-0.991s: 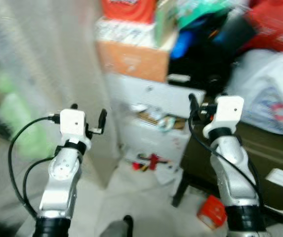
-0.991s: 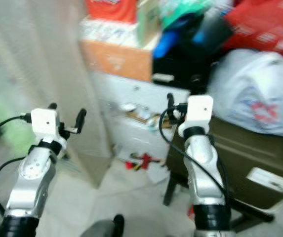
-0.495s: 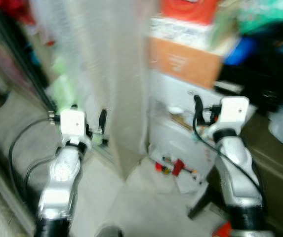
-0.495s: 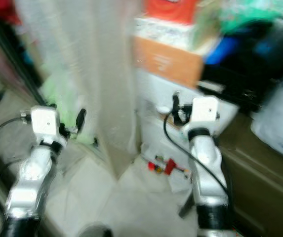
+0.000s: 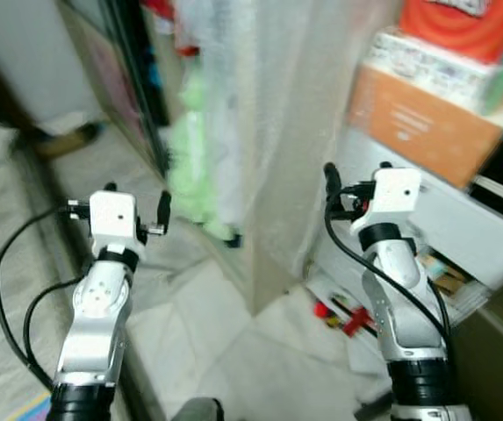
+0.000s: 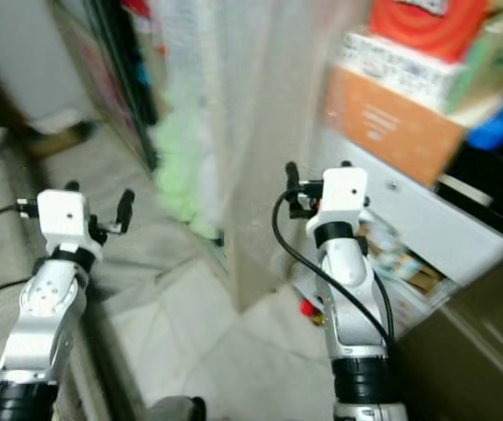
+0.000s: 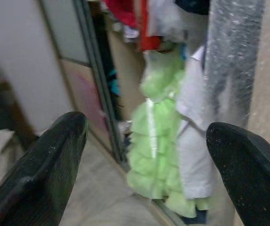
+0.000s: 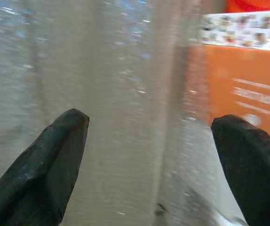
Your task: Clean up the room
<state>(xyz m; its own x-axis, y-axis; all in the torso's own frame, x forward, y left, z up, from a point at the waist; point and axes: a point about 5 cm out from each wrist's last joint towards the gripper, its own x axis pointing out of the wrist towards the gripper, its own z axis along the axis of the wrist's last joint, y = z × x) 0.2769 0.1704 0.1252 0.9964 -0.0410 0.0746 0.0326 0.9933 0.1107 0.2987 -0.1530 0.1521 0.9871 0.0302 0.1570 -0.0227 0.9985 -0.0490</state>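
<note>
Left pincer [image 5: 134,195] and right pincer [image 5: 353,173] hang apart, empty. Red clutter [image 5: 346,318] litters the floor; tidying looks barely begun.

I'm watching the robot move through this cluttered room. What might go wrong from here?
The views are blurred, so its aim may be off. The right gripper, open and empty, is raised close to the pale curtain and could snag it. Small red things on the floor by the white drawers might get stepped on.

One orange box [image 5: 416,118], one green garment [image 7: 156,150], one white drawer unit [image 5: 462,232], one sheer curtain [image 5: 269,123].
</note>
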